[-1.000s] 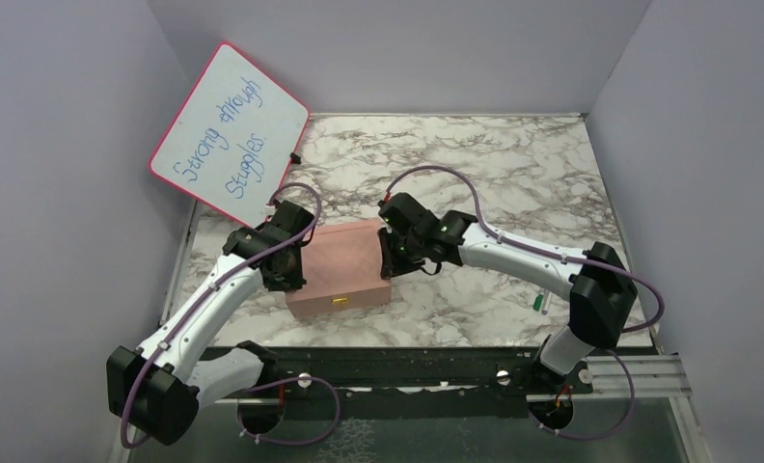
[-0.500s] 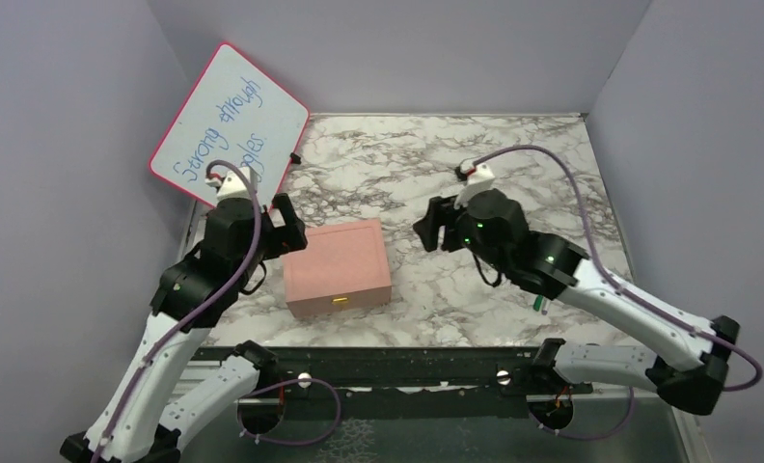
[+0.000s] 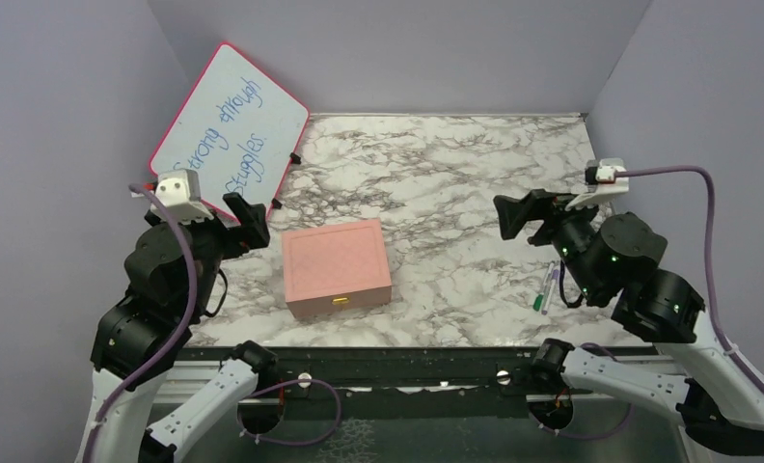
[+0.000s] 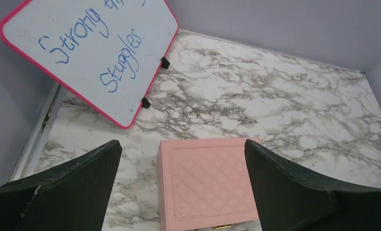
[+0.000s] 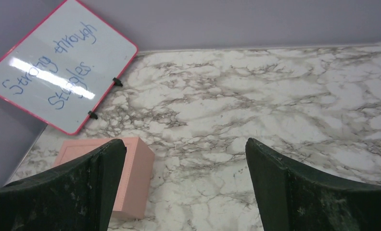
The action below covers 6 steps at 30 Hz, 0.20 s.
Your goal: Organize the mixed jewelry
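- Where is the mixed jewelry?
- No ring or stud shows in any view, so I cannot tell where it lies. The pink box point(image 3: 337, 267) sits on the marble table point(image 3: 455, 164) with its quilted lid down and a small gold clasp point(image 3: 340, 300) on its near face

- And the grippers around it?
- The left gripper point(image 3: 253, 220) hangs in the air at about 10 o'clock from the box, apart from it. Its fingers are spread wide with nothing between them; through the left wrist camera the box point(image 4: 208, 185) shows in the gap below
- The right gripper point(image 3: 515, 214) is raised at about 2 o'clock from the box, well apart, jaws likewise wide and holding nothing. From its wrist camera the box point(image 5: 126, 178) lies low at 8 o'clock

- Anything else on the table?
- A pink-framed whiteboard point(image 3: 229, 130) with blue handwriting leans at 11 o'clock from the box. A green-and-white pen point(image 3: 544, 289) lies at 3 o'clock, well apart, beside the right arm
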{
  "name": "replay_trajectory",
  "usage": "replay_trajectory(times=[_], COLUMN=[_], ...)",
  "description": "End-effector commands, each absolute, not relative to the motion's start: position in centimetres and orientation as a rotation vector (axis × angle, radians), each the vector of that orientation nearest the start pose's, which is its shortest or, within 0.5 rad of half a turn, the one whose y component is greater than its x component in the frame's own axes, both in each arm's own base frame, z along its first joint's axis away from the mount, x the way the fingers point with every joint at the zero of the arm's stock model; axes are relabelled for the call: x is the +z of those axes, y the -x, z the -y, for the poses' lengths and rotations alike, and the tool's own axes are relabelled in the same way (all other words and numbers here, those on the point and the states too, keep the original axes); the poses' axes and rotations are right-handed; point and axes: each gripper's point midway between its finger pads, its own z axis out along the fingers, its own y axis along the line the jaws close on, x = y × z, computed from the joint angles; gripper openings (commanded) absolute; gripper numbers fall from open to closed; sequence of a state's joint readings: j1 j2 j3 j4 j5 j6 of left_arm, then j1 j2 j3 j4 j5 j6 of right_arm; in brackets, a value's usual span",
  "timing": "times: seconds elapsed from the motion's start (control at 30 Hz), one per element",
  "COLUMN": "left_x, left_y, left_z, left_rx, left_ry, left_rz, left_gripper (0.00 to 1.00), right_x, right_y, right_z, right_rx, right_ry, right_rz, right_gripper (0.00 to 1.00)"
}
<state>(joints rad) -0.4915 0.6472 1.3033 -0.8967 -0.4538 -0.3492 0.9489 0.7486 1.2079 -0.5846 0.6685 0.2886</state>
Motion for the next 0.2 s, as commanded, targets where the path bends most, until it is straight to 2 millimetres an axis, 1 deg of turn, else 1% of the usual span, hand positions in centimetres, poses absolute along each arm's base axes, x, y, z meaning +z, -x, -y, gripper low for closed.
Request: replay_trajectory(times=[0.0,0.17], left_x=[40.65,41.02], left_y=[-18.15,-17.54], left_z=[1.05,0.75], left_rx=[-0.145,-0.155], left_ry=[0.208,0.21], left_rz=[-1.67,-1.649], left_gripper=[0.99,0.99], right_x=[40.05,39.93], right_y=[-21.14,-21.08], right_z=[-10.11,-9.84], right_rx=[0.276,0.275], right_ry=[0.019,0.006], right_rz=[-1.648,-1.645], right_gripper=[1.0,1.0])
